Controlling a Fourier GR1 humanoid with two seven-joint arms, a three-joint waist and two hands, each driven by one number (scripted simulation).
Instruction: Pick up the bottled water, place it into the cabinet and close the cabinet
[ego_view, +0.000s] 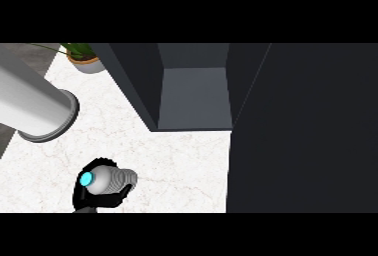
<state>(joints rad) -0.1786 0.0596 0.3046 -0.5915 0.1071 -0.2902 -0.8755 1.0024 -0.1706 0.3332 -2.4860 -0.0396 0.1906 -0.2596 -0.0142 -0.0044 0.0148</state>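
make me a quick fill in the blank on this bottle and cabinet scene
1. The left hand is curled round the bottled water, whose cap points to the view's ___.
2. The cabinet door stands ___.
3. The bottled water is not yet ___ the cabinet.
4. The potted plant sits in the view's upper-left ___.

Missing words: left; open; inside; corner

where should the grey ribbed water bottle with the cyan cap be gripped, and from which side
Grip the grey ribbed water bottle round its middle, from the side: its cylindrical body suits a wrap-round hold and that leaves the cyan cap free. The black left hand holds it so.
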